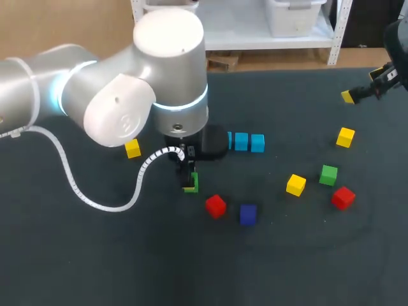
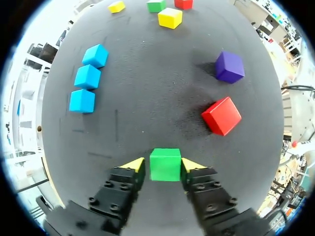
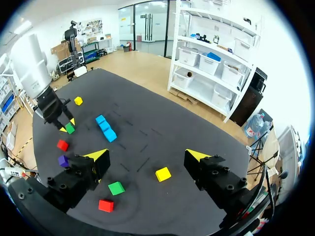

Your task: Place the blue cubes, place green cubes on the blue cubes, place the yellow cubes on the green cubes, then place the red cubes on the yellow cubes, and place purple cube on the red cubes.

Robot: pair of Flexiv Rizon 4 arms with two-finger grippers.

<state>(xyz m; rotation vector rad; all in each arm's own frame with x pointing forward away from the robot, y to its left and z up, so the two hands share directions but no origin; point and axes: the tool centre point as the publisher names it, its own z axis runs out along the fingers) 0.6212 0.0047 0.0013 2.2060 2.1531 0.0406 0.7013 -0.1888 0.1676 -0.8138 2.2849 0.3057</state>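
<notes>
My L gripper (image 2: 163,164) clamps a green cube (image 2: 165,167): plain bright faces, crisp edges, sat square betw. both fingers. R gripper (image 3: 147,156) spread wide.

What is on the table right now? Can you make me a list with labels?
left claw: shut on a green cube
right claw: open, holding nothing
blue cubes: three in a row
other green cube: lying loose
yellow cubes: three, far apart
red cubes: two, far apart
purple cube: lying loose
stacked so far: nothing
</notes>
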